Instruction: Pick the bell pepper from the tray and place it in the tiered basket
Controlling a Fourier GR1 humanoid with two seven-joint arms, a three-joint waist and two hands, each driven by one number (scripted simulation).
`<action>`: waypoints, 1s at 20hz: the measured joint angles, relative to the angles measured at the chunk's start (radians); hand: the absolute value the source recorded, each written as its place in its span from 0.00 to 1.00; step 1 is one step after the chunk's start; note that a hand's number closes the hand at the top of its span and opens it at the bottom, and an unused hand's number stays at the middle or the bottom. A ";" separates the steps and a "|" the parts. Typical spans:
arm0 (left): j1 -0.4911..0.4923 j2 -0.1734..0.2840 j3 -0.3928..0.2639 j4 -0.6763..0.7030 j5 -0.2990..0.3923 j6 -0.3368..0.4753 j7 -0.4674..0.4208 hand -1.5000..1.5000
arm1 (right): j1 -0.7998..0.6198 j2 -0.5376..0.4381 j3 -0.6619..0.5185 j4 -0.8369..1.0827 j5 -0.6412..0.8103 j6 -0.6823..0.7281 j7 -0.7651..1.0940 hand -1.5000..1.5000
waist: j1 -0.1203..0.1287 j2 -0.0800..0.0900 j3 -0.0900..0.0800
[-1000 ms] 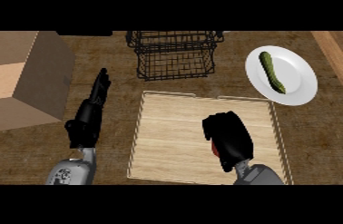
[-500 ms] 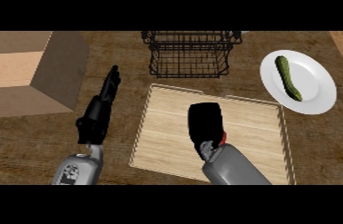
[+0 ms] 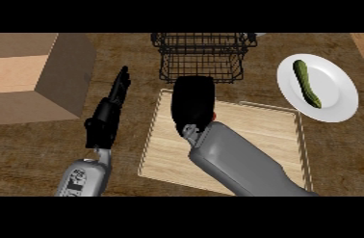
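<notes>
Hovering at the far edge of the pale wooden tray (image 3: 241, 150), the right hand (image 3: 193, 101) curls its fingers downward; a red sliver beside its wrist is likely the bell pepper (mostly hidden), so the grasp is unconfirmed. Light, waxy-smooth and hollow, it should be cupped round its body. Just beyond stands the black wire tiered basket (image 3: 202, 56). The left hand (image 3: 110, 112) rests open beside the tray.

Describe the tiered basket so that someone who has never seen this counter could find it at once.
Start from the pale wooden tray in the middle of the counter; the tiered basket stands just beyond its far edge, ahead of the right hand. It is the only black wire thing here, unlike the white plate to its right and the cardboard box to its left.
</notes>
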 measured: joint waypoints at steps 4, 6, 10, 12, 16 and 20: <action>0.006 -0.004 -0.001 0.000 -0.005 0.012 0.006 0.50 | -0.161 -0.002 -0.028 -0.003 -0.053 -0.008 0.044 1.00 | -0.011 -0.006 0.000; 0.008 0.000 0.005 0.008 -0.003 0.010 -0.001 0.50 | -0.241 -0.004 -0.049 0.003 -0.085 -0.007 0.061 1.00 | -0.016 -0.008 -0.001; 0.022 0.014 0.024 -0.001 0.010 0.003 -0.002 0.50 | -0.381 -0.005 -0.108 0.033 -0.135 0.003 0.081 1.00 | -0.030 -0.011 -0.001; 0.026 0.014 0.029 0.005 0.012 0.004 -0.005 0.50 | -0.441 -0.005 -0.138 0.055 -0.159 0.006 0.087 1.00 | -0.038 -0.011 -0.001; 0.032 0.014 0.025 -0.003 0.007 0.006 -0.008 0.50 | -0.547 -0.003 -0.200 0.121 -0.212 -0.020 0.098 1.00 | -0.035 -0.008 -0.001; 0.029 0.008 0.019 -0.004 -0.003 0.014 -0.013 0.50 | -0.612 0.000 -0.254 0.199 -0.245 -0.080 0.092 1.00 | -0.035 -0.003 -0.001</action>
